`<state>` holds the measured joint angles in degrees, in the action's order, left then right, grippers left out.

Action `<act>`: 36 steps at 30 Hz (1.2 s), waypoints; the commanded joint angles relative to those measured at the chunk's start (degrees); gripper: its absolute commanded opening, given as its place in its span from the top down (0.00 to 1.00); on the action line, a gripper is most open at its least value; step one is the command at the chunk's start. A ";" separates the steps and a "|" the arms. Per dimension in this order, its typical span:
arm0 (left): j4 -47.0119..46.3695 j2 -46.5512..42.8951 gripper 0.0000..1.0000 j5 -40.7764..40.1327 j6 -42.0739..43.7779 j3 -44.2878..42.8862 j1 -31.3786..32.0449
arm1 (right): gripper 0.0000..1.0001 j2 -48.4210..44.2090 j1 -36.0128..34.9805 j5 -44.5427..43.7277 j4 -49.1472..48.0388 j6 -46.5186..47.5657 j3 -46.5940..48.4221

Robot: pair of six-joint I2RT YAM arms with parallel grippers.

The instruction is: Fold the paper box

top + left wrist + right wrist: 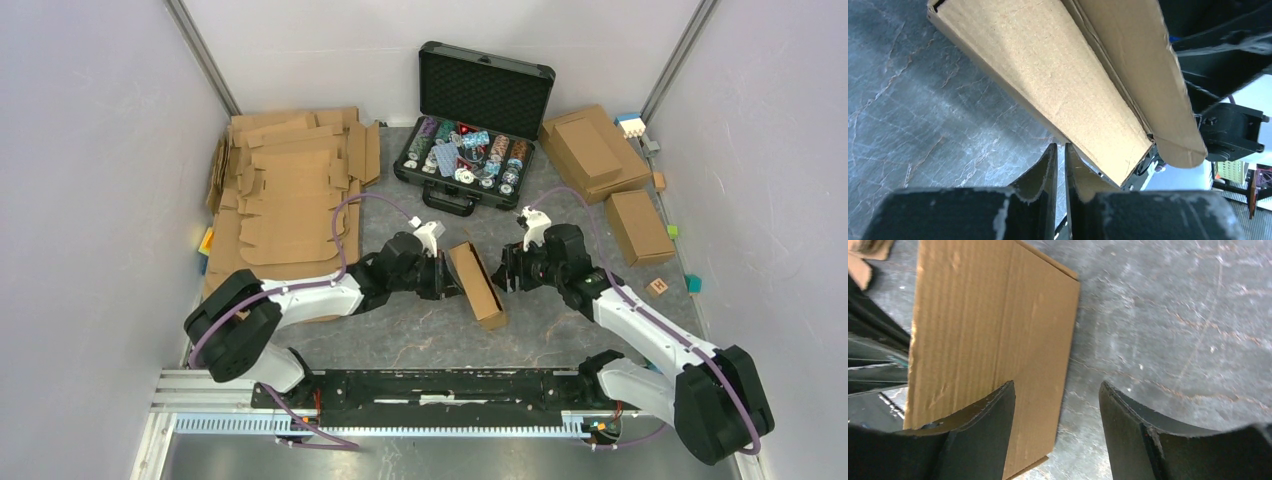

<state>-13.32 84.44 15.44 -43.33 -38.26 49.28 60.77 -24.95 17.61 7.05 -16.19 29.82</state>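
On the table [400, 330], the left gripper [450, 275] is pinching the paper box [478, 287]. The right gripper [501, 272] is hovering open beside it.

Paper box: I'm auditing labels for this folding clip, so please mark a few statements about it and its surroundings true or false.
1. The left claw is pinched on the paper box. True.
2. The right claw is clamped shut on the paper box. False: its jaws stand open beside it.
3. The black case has its lid closed. False: the lid stands open.
4. A pile of flat cardboard blanks lies on the table's left side. True.
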 commanded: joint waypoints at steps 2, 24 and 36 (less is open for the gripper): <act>-3.22 0.81 0.83 2.14 2.45 -2.73 0.21 | 0.33 -2.28 0.62 -5.85 1.78 1.81 -1.26; -2.76 3.78 0.83 3.02 2.22 -5.62 0.46 | 0.24 -7.29 2.68 9.51 -0.04 -0.40 0.28; -2.71 7.82 0.83 2.75 2.20 -9.58 2.77 | 0.02 -6.63 2.74 15.77 0.12 -1.21 -0.73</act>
<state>-14.17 91.11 17.10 -43.20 -45.01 50.87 54.92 -22.37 29.74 8.71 -16.71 29.63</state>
